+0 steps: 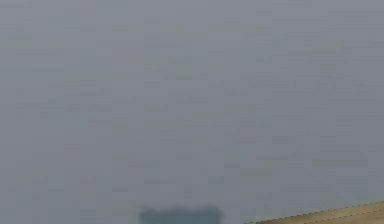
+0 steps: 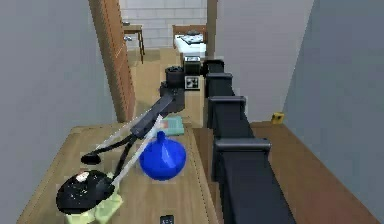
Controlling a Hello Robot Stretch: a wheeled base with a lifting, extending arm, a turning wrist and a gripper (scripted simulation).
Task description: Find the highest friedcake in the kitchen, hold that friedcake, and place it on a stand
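The vase (image 2: 160, 158) on the surface (image 2: 188, 195) is likely being endangered by the gripper (image 2: 120, 150) being held near it, whose state and load cannot be told, nor the friedcake's place.

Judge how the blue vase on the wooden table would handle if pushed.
The blue vase has a round belly under a narrow neck, so it would probably rock or roll if tipped. Its smooth look suggests a slippery, breakable surface.
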